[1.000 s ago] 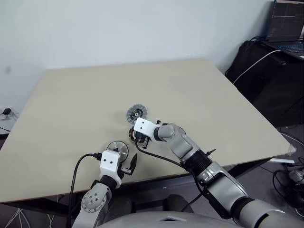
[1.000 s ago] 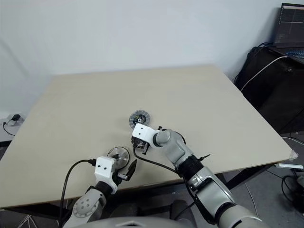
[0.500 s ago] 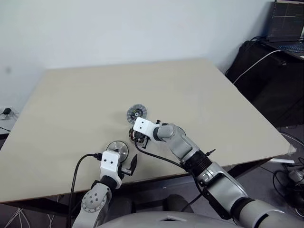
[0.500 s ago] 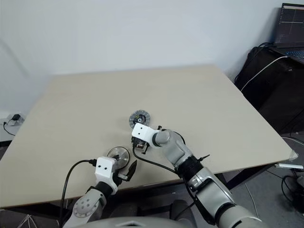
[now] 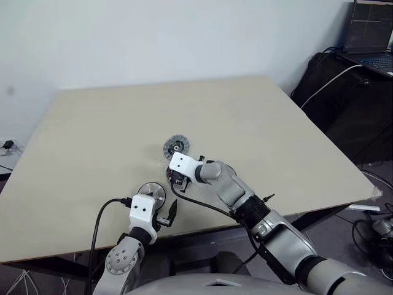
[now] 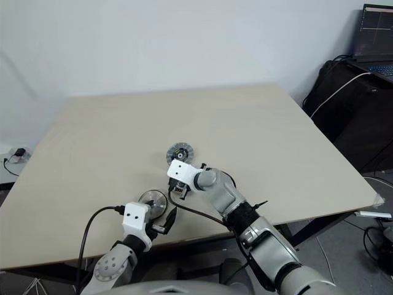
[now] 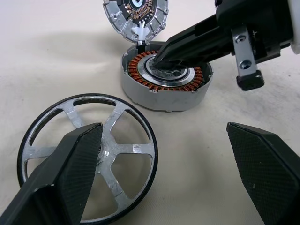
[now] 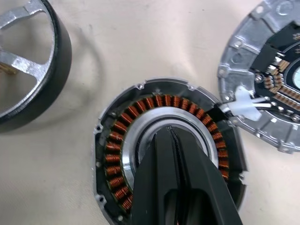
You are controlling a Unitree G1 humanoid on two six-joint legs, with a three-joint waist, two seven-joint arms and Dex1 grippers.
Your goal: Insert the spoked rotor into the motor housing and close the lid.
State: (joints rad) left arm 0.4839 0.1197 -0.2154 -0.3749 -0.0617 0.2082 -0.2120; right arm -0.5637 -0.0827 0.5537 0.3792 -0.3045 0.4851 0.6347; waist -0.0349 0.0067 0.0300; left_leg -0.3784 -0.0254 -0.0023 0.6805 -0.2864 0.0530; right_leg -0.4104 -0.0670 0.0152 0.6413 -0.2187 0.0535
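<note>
Round grey motor housing with copper windings [image 8: 159, 140] lying flat, opening upward, clenched right gripper [image 8: 171, 133] pressed into its centre, silver spoked rotor [image 7: 89, 157] flat at its 7 o'clock, released left gripper [image 7: 164, 173] spread over the rotor, ribbed grey lid [image 5: 176, 146] at 12 o'clock.

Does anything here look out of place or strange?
Yes. The right gripper, shut, pokes into the centre of the motor housing, exactly where the spoked rotor should go. The rotor lies on the table beside the housing; the lid is off.

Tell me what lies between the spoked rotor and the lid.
The motor housing sits between the spoked rotor and the lid, with the right gripper poked shut into its centre; the left wrist view shows it.
</note>
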